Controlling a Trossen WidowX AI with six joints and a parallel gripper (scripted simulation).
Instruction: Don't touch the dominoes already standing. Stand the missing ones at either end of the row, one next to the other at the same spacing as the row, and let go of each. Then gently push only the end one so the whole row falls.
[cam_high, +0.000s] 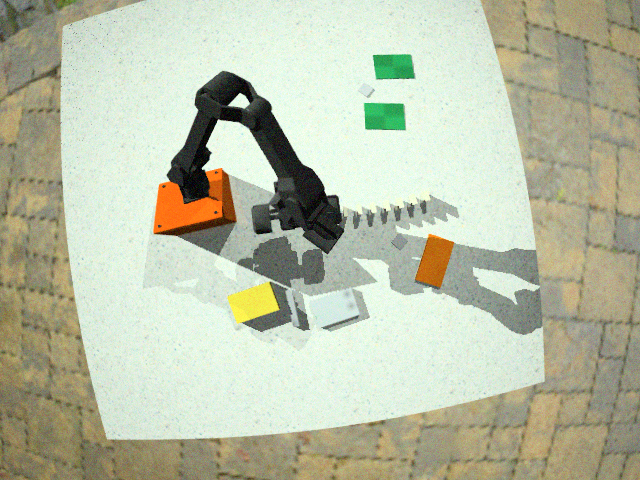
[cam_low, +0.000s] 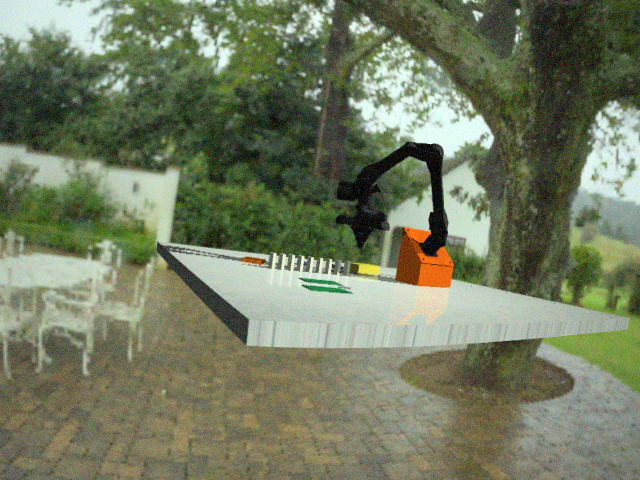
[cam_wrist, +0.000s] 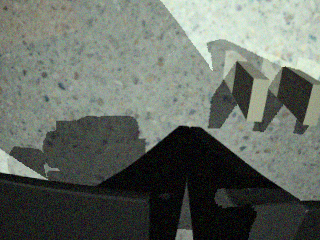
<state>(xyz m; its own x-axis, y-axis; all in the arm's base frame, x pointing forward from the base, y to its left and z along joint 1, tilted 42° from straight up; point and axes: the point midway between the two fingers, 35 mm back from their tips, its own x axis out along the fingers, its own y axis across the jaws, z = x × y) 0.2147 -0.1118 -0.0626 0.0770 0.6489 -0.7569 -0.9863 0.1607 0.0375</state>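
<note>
My gripper (cam_low: 361, 244) (cam_wrist: 188, 138) is shut and empty, its fingertips together and pointing down, well above the table. In the top view the arm hides its fingertips. Several pale, thin dominoes (cam_high: 398, 210) (cam_low: 272, 268) stand upright in an evenly spaced row. The arm covers the near end of the row in the top view. In the wrist view the end domino (cam_wrist: 257, 100) and its neighbour (cam_wrist: 300, 95) stand to the right of and beyond the fingertips, not touching them. I make out no loose domino lying on the table.
An orange block (cam_high: 434, 260) (cam_low: 253, 260) and a small grey tile (cam_high: 399, 241) lie beside the row. A yellow block (cam_high: 253, 302) (cam_low: 364, 268), a thin grey piece (cam_high: 293, 307) and a pale grey box (cam_high: 334, 308) sit together. Two flat green pieces (cam_high: 393, 66) (cam_high: 385, 116) lie well apart from the row.
</note>
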